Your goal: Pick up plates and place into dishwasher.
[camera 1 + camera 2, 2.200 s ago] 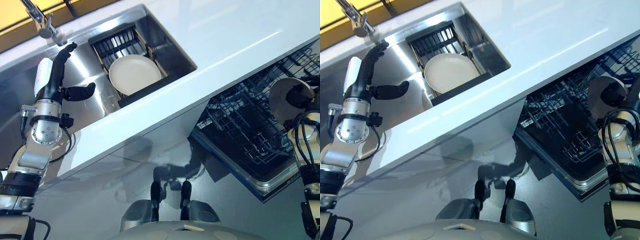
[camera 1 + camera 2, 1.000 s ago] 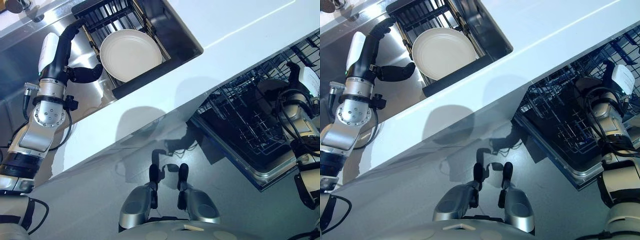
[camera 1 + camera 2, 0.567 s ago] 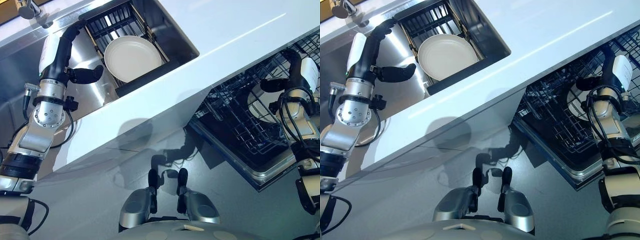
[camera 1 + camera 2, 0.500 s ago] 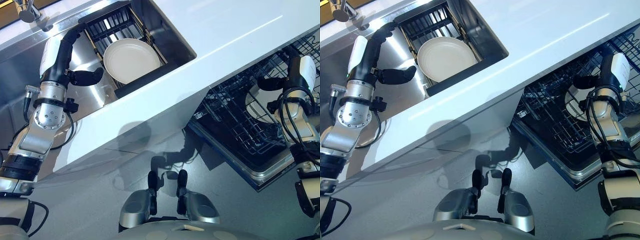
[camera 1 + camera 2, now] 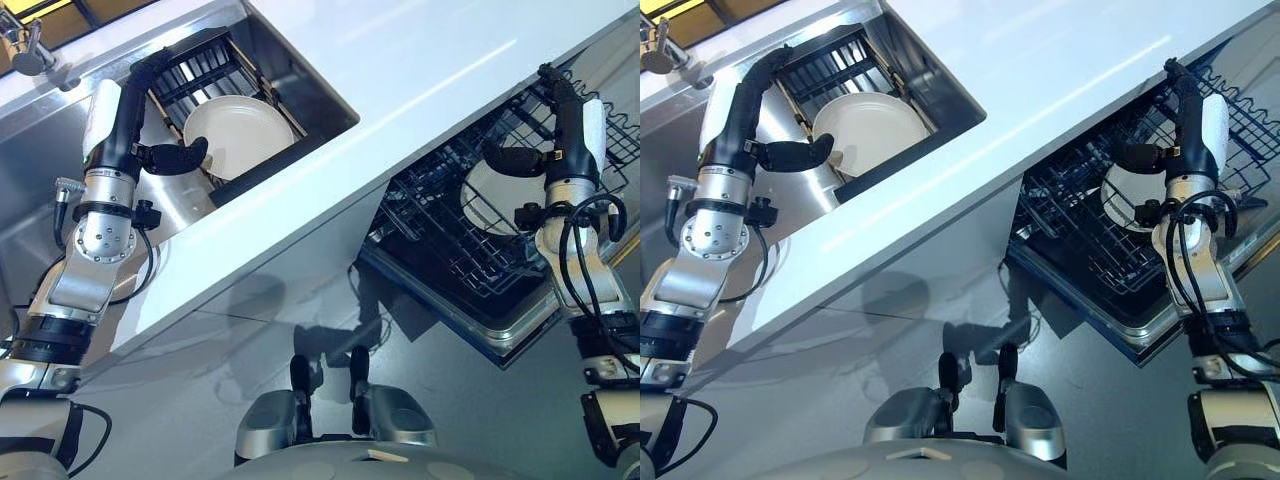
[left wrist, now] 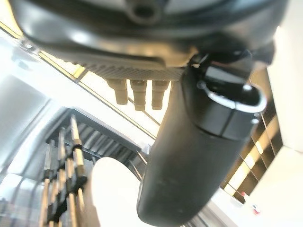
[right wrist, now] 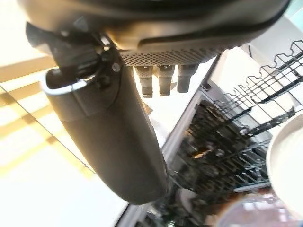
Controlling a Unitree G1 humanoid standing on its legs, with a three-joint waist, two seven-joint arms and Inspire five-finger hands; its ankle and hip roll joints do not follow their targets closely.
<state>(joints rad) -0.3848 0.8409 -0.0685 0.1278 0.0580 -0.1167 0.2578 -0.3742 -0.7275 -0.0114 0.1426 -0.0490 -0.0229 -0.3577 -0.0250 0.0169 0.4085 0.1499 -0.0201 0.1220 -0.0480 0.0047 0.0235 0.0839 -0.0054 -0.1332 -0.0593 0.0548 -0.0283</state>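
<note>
- Dishwasher rack (image 5: pixel 470 250): dark wire basket, pulled out below the edge of the white countertop (image 5: pixel 420 60), on the robot's right.
- Racked plate (image 5: pixel 492 197): white, sitting among the rack wires, tilted rather than flat. Part of its rim is hidden behind the right hand.
- Right hand (image 5: pixel 556 140): above the rack, just beside the racked plate. Fingers straight and extended away from the robot, thumb stuck out sideways over the plate's upper rim. Nothing is clasped. Contact between thumb and rim cannot be told. The right wrist view shows the thumb large in the foreground, the wire rack past it and the plate's white edge (image 7: pixel 284 165) at the side.
- Countertop: a broad white band running between the rack and the sink (image 5: pixel 40 190).
- Sink: stainless steel, on the robot's left, with a black slatted drying rack (image 5: pixel 200 75) set in its far part.
- Sink plate (image 5: pixel 235 135): white, lying in the drying rack, face up.
- Left hand (image 5: pixel 130 120): over the sink, fingers straight and reaching to the drying rack's far-left corner, thumb pointing toward the sink plate's rim, very close. Holds nothing.
- Faucet (image 5: pixel 25 50): metal, at the sink's far left corner.
</note>
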